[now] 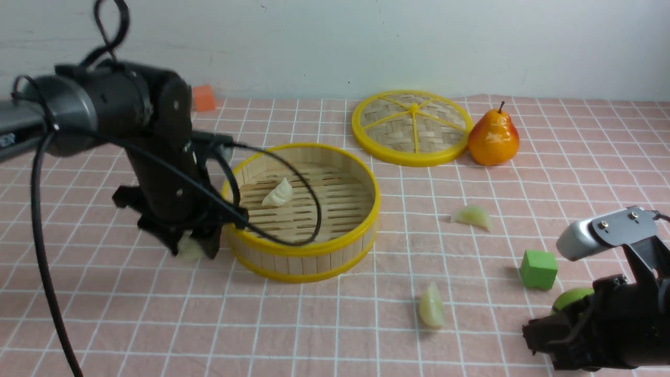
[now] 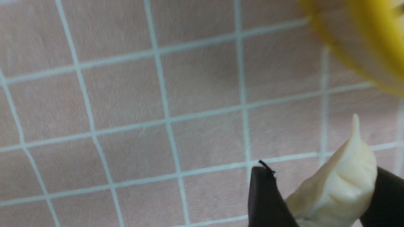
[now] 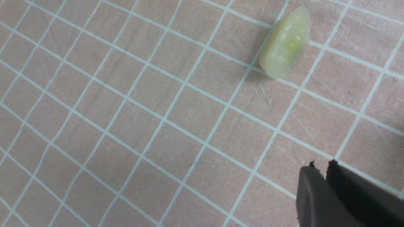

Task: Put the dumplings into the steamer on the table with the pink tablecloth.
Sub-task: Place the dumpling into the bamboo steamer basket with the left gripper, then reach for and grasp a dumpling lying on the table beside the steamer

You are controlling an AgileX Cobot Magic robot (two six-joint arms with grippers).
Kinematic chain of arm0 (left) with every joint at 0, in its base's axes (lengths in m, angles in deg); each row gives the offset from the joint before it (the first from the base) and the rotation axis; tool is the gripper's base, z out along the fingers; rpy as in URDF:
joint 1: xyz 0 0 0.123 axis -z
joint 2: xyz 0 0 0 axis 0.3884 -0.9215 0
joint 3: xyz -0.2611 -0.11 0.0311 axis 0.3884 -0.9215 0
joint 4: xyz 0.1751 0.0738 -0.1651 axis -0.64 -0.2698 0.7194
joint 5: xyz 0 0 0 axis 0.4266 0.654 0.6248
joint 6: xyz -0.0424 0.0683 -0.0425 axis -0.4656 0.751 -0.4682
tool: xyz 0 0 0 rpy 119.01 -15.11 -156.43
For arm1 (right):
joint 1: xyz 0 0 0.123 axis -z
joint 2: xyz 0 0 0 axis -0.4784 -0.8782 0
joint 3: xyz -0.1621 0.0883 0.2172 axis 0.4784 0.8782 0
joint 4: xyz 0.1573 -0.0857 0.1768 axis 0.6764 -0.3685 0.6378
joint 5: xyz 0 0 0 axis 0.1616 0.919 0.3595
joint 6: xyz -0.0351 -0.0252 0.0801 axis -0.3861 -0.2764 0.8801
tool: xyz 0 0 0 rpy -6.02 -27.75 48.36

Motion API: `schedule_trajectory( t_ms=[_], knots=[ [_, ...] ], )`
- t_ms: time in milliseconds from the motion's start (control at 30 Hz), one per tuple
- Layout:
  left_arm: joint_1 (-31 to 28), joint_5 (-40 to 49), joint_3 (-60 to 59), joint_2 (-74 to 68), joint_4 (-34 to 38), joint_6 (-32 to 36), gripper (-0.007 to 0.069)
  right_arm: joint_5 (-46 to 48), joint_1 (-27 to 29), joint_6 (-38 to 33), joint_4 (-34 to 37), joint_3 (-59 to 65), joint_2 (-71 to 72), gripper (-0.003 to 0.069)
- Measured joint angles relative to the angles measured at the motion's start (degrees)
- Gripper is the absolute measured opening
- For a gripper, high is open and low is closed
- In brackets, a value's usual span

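Beside the steamer point(image 1: 309, 254) on the pink tablecloth point(image 1: 131, 314), the left gripper point(image 1: 191, 252) pinches a cream dumpling point(image 2: 341, 186); a second cream dumpling point(image 1: 278, 194) lies inside the steamer. Two more lie on the cloth, a far green dumpling point(image 1: 472, 215) and a near green dumpling point(image 1: 432, 312). The right gripper point(image 3: 325, 167) hovers nearly closed, empty.

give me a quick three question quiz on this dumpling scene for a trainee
1. True or false: the steamer holds two dumplings.
2. What sits in the left pincer? A spoon, B white dumpling, C grape.
3. How many green dumplings lie on the pink tablecloth?
Key: 1 false, only a lone dumpling is inside; 2 B; 3 two.
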Motion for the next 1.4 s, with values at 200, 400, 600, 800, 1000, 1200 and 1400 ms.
schedule_trajectory(
  t_ms=[200, 400, 600, 800, 1000, 1200, 1400],
  knots=[
    [5.47, -4.58, 8.56, 1.23, 3.69, 0.80, 0.0353, -0.10, 0.00, 0.00, 0.00, 0.00, 0.00, 0.0076],
    [9.70, -6.99, 9.31, -5.85, 2.77, 0.80, 0.0353, -0.10, 0.00, 0.00, 0.00, 0.00, 0.00, 0.0085],
    [9.75, -8.06, 9.18, -13.37, -1.50, -0.06, 0.0345, -0.10, 0.00, 0.00, 0.00, 0.00, 0.00, 0.0088],
    [9.75, -7.61, 9.24, -13.35, -2.60, -1.21, 0.0375, 1.34, 0.00, 1.38, 0.07, -0.64, 0.00, 0.0111],
    [9.75, -3.94, 9.17, -10.17, -2.60, -2.47, 0.0553, 5.08, 0.00, 7.16, -5.02, -7.58, -1.42, 0.0234],
    [9.75, 0.48, 9.05, 3.48, -1.02, -3.99, 0.0470, 3.68, 0.00, 8.82, -9.18, -21.59, -12.12, 0.0414],
    [9.75, 7.64, 2.93, 20.75, 2.78, -4.19, 0.0174, -1.31, 0.00, 8.08, -14.51, -36.79, -32.00, 0.0460]
  ],
)
